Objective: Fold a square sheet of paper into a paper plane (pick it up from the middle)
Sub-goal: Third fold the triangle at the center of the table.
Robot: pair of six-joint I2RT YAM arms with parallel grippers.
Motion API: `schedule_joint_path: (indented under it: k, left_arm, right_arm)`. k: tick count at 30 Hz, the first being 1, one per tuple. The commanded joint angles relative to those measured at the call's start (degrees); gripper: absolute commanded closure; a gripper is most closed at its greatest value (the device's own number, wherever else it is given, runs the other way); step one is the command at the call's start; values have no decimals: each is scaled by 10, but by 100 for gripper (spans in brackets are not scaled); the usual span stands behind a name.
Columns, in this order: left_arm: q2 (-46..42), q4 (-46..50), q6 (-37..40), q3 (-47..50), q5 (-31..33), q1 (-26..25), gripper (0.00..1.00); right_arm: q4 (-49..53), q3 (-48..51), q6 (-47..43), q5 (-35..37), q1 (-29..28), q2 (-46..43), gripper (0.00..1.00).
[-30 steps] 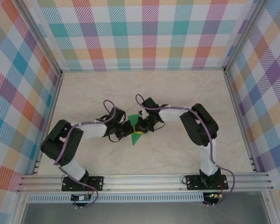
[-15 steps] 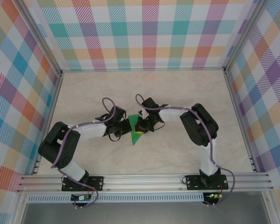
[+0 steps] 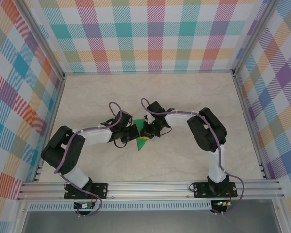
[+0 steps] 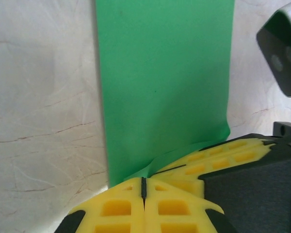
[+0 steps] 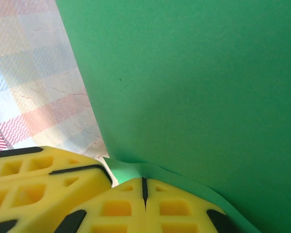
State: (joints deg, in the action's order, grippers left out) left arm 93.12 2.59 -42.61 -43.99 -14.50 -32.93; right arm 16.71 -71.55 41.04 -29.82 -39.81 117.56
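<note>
Green paper plane [image 3: 139,144] on table [image 3: 184,97], apparently.

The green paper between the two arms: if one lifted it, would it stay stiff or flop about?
Probably floppy: the green paper is a thin sheet, and its edge curls up at the left gripper. Its folded layers, seen lifting by the right gripper, may stiffen it a little. It looks light, so a push would likely slide it along the table.

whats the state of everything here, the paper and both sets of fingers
green paper: folded into a narrow pointed shape, lying between the two sets of fingers
left fingers: shut, tips at the paper's edge
right fingers: shut, tips at the paper's edge
</note>
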Motion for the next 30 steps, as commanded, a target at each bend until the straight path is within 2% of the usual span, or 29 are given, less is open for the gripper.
schedule_joint_path:
  k: [1,7,18,30]
  left_arm:
    - [11,-6,1,-4,-11,-6,100]
    - [24,23,0,-4,16,-6,100]
    - [40,91,16,-8,77,-8,100]
    - [42,113,16,-24,102,-15,100]
  right_arm:
    - [28,20,-12,30,-4,33,100]
    - [5,22,-9,15,-4,23,100]
    - [-111,95,-43,-2,25,-75,99]
    - [-142,119,-77,-4,26,-60,98]
